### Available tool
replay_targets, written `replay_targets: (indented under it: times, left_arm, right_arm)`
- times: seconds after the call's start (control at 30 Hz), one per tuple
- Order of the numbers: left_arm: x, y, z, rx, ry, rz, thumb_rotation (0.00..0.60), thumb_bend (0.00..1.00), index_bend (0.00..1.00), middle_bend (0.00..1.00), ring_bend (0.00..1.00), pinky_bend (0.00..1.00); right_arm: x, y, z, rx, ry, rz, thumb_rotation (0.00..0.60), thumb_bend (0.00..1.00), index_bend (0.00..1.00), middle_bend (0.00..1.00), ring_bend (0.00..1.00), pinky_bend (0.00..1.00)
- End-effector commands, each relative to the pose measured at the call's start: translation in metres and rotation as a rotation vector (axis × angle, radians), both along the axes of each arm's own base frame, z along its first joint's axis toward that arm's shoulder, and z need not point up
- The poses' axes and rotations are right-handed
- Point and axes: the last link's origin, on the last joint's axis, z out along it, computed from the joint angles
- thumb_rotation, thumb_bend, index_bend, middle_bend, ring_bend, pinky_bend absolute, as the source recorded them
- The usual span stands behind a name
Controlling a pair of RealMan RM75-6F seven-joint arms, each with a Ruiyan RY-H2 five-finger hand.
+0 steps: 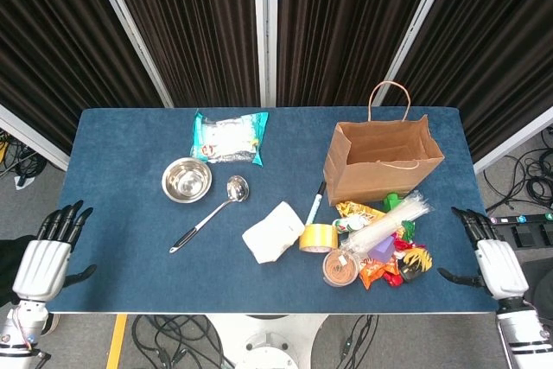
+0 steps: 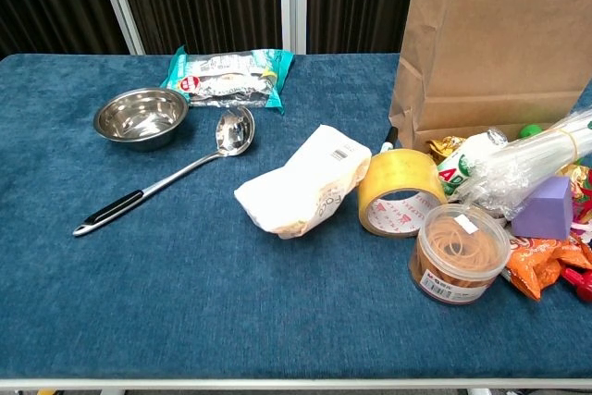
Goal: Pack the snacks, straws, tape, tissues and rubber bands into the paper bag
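The brown paper bag (image 1: pixel 381 160) (image 2: pixel 495 39) stands open at the table's right rear. In front of it lie a bundle of straws (image 1: pixel 386 224) (image 2: pixel 532 164), colourful snack packets (image 1: pixel 390 265) (image 2: pixel 546 258), a yellow tape roll (image 1: pixel 318 237) (image 2: pixel 398 193), a clear tub of rubber bands (image 1: pixel 340 268) (image 2: pixel 457 253) and a white tissue pack (image 1: pixel 273 232) (image 2: pixel 303 182). My left hand (image 1: pixel 41 260) hangs open off the table's front left corner. Off the right edge, my right hand (image 1: pixel 492 259) is open too, close to the snacks. Neither hand shows in the chest view.
A steel bowl (image 1: pixel 187 180) (image 2: pixel 141 116) and a ladle (image 1: pixel 210 212) (image 2: pixel 168 179) lie left of centre. A teal food packet (image 1: pixel 229 137) (image 2: pixel 229 77) sits at the rear. A pen (image 1: pixel 315 200) lies beside the bag, a purple block (image 2: pixel 544 208) among the snacks.
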Motion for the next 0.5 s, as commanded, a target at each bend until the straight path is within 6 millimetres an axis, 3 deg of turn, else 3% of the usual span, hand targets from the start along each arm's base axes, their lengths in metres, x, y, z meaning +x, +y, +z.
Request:
replay_targets:
  times: [0.03, 0.23, 0.5]
  left_arm:
    - [0.001, 0.0, 0.0, 0.003, -0.003, -0.002, 0.6, 0.16, 0.07, 0.05, 0.0, 0.12]
    - [-0.004, -0.002, -0.001, -0.009, -0.01, 0.016, 0.6, 0.16, 0.07, 0.05, 0.0, 0.12]
    - [-0.004, -0.002, 0.0, -0.001, -0.022, 0.013, 0.6, 0.16, 0.07, 0.05, 0.0, 0.12]
  right_arm:
    - [0.02, -0.003, 0.033, -0.052, -0.028, 0.022, 0.6, 0.0, 0.01, 0.1, 0.0, 0.0]
    - [0.031, 0.0, 0.047, -0.028, -0.048, 0.015, 0.6, 0.0, 0.01, 0.1, 0.0, 0.0]
    - [0.049, 0.004, 0.022, 0.056, 0.023, 0.072, 0.6, 0.0, 0.02, 0.1, 0.0, 0.0]
